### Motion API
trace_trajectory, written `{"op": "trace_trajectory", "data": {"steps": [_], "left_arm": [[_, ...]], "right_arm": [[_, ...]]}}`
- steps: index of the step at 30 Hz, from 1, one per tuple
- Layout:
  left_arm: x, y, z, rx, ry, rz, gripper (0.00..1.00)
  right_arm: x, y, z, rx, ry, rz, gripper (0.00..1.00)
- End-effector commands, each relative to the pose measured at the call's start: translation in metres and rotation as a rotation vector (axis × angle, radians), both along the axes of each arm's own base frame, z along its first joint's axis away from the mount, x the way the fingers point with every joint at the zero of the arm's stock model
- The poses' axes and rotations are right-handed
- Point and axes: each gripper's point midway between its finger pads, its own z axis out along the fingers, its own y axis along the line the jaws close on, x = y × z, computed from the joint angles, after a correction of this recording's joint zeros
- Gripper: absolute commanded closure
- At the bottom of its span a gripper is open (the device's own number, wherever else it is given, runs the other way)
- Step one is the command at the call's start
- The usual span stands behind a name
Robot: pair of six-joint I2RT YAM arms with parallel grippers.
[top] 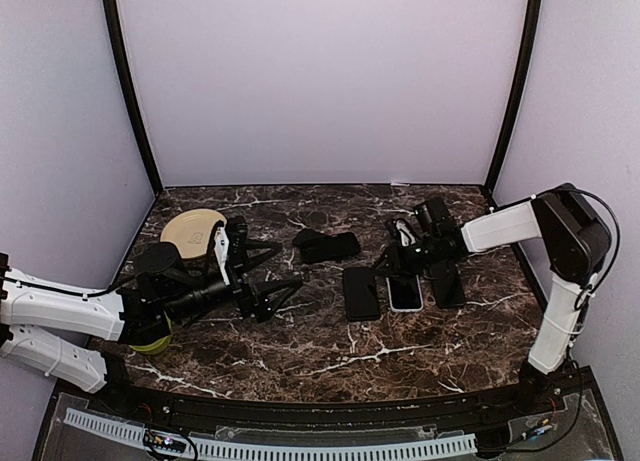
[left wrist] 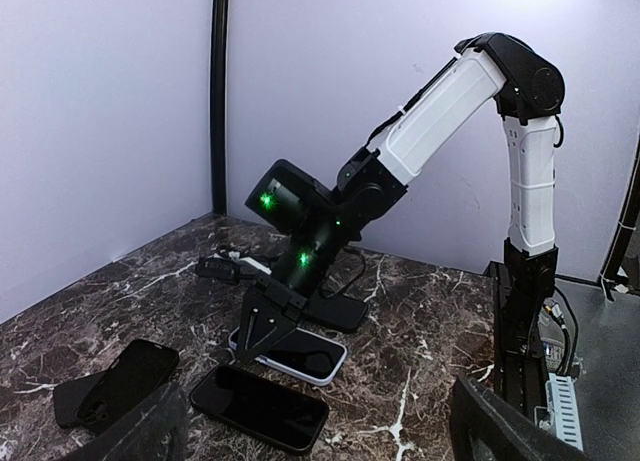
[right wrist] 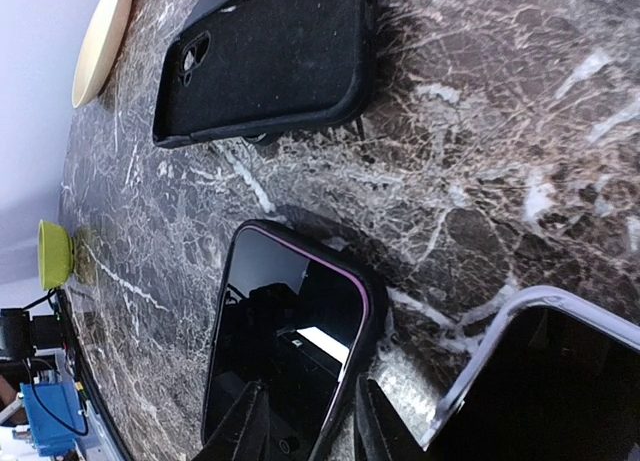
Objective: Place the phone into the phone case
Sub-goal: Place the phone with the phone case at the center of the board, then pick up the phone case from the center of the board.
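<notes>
On the dark marble table (top: 300, 356) the flat black phone with a glossy screen (top: 361, 293) lies face up. It is not in the empty black phone case (top: 328, 246), which lies near it, farther from the arms. A white-rimmed phone (top: 404, 293) lies just beside it. The right gripper (right wrist: 305, 421) hangs low over one end of the black phone with its fingers a little apart; whether they touch it I cannot tell. The left gripper (top: 285, 268) is spread wide, well apart from the phones and holding nothing.

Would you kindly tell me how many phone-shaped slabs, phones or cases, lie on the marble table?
5: empty black phone case farthest back; another dark slab partly under it; dark-rimmed black phone in the middle; white-rimmed phone beside it; dark slab rightmost. More may be hidden.
</notes>
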Motion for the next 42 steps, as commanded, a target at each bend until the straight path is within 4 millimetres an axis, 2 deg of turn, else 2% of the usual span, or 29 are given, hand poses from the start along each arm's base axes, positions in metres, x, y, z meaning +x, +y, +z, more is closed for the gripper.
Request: {"op": "trace_trajectory", "data": {"steps": [1,6,9,11,14,18,22,27,32,38,42], "left_arm": [[-0.002,-0.001,0.020,-0.037,-0.038,-0.009,0.07],[-0.001,-0.001,0.019,-0.033,-0.035,-0.003,0.07],[0.000,-0.002,0.017,-0.026,-0.032,-0.001,0.07],[0.000,-0.002,0.017,-0.023,-0.033,0.001,0.07],[0.002,-0.003,0.014,-0.013,-0.030,0.005,0.07],[0.002,-0.004,0.013,-0.007,-0.023,0.002,0.07],[0.003,-0.004,0.012,-0.004,-0.024,0.007,0.07],[0.003,-0.004,0.011,0.001,-0.026,0.011,0.07],[0.003,-0.004,0.012,-0.001,-0.023,0.008,0.07],[0.004,-0.004,0.012,0.000,-0.026,0.011,0.07],[0.003,-0.004,0.012,0.000,-0.025,0.009,0.07]], "right_arm": [[0.011,-0.003,0.035,-0.034,-0.110,-0.017,0.71],[0.035,-0.014,0.048,-0.190,-0.203,-0.048,0.69],[0.057,-0.029,0.045,-0.370,-0.247,-0.103,0.54],[0.070,-0.029,0.042,-0.420,-0.265,-0.116,0.42],[0.084,-0.017,0.045,-0.408,-0.290,-0.117,0.28],[0.104,0.005,0.047,-0.413,-0.322,-0.101,0.27],[0.117,0.024,0.032,-0.407,-0.317,-0.077,0.28],[0.126,0.033,0.007,-0.423,-0.266,-0.065,0.34],[0.128,0.039,-0.009,-0.411,-0.237,-0.057,0.47],[0.121,0.046,-0.021,-0.384,-0.202,-0.025,0.79],[0.113,0.051,-0.022,-0.340,-0.183,-0.003,0.93]]}}
